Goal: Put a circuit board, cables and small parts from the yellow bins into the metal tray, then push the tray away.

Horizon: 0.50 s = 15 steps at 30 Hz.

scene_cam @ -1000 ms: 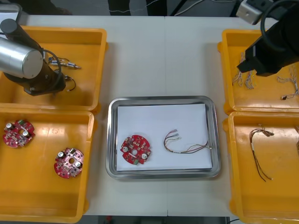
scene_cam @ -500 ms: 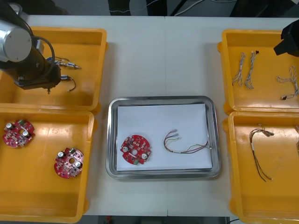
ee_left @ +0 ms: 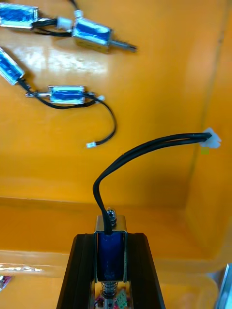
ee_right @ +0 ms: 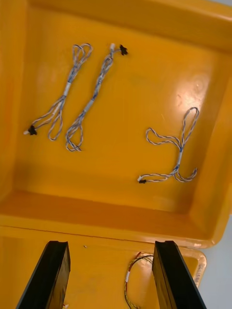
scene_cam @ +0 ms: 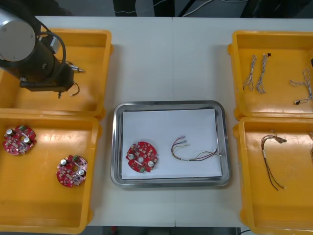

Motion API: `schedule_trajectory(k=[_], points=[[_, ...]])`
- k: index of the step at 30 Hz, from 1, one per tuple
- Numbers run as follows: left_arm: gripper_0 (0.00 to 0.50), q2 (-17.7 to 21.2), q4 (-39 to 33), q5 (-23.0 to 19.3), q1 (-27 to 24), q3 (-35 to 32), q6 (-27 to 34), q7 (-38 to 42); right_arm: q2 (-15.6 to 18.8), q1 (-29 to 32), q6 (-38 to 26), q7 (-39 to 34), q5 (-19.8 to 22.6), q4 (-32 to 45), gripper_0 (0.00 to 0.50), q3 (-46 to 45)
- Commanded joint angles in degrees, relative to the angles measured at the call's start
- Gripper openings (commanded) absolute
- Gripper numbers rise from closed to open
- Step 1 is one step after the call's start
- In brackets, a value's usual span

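Now, left gripper (ee_left: 111, 240) tight on small metal part (ee_left: 110, 258) over yellow bin (ee_left: 53, 164) (right gripper (ee_right: 111, 247) spread).

Yellow bins (scene_cam: 54, 205): four, two each side of table.
Metal tray (scene_cam: 168, 105): one.
Round red circuit boards (scene_cam: 142, 157): three; one in tray, two in near-left bin.
Twisted blue-and-white cables (ee_right: 92, 100): three, all in far-right bin.
Red and yellow cable (scene_cam: 266, 164): one in full sight in near-right bin.
Thin multicoloured cable (scene_cam: 195, 157): one, in tray.
Small metal parts (ee_left: 67, 94): five; four lying in far-left bin, one small metal part (ee_left: 110, 253) between fingers of left gripper (ee_left: 110, 240).
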<state>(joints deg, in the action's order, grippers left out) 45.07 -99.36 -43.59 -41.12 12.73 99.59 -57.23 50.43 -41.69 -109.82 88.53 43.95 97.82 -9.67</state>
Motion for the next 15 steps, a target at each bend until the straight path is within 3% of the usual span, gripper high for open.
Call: schedule_trajectory(k=[1,9,15], points=[[0.0,2.65,-5.14,-1.24,-1.34,1.77,1.57,0.8,2.3,0.11,-0.18,-2.83,-1.15,-3.25,0.5,-1.58],[0.0,1.77,-9.36,-2.9,-4.06,6.87,2.27,7.92,2.21,0.29,-0.18,-3.01,-1.32,-10.02,0.5,-1.58],[0.0,-0.34,-11.47,-3.26,-6.7,11.09,2.27,12.14,2.21,0.29,4.0,-2.66,-1.15,-14.41,0.5,-1.58]])
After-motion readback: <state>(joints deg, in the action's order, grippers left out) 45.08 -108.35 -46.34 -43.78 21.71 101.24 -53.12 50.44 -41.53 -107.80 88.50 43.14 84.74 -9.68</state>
